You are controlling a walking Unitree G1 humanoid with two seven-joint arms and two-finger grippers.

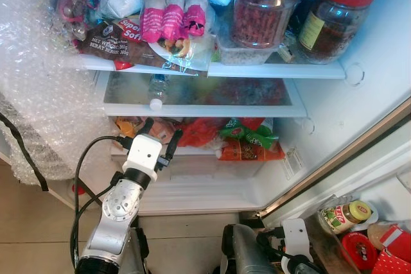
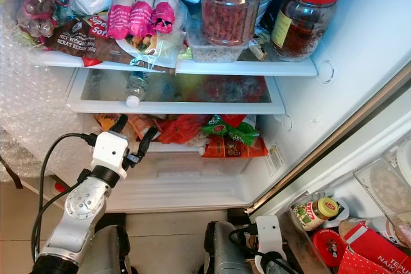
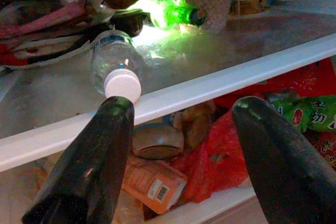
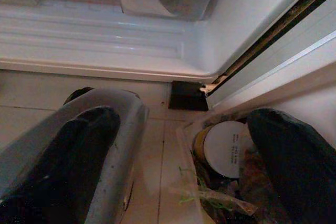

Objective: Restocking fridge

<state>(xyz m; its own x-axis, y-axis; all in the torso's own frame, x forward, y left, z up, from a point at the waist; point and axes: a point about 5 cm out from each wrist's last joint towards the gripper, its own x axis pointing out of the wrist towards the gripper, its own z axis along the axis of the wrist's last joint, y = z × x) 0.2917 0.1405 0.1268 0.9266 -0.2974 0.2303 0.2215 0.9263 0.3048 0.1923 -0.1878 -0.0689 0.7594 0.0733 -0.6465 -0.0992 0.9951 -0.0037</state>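
Left pincer (image 1: 158, 135) open; bottle (image 1: 157, 90) lying, cap outward.

Bottle (image 1: 157, 89) on middle shelf (image 1: 199, 108), jars (image 1: 263, 11) above

Red-lidded jars (image 1: 266, 4), pink-wrapped packets (image 1: 172, 20), a white-capped clear bottle (image 3: 113, 66), green bag (image 1: 247, 134).

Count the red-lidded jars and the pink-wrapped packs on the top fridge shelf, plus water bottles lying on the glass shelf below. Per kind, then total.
Red-lidded jars: 2, the big jar and the darker jar to its right.
Pink-wrapped packs: 3, side by side.
Water bottles: 1, a clear bottle with a white cap, lying just above the open left tool.
Total: 6
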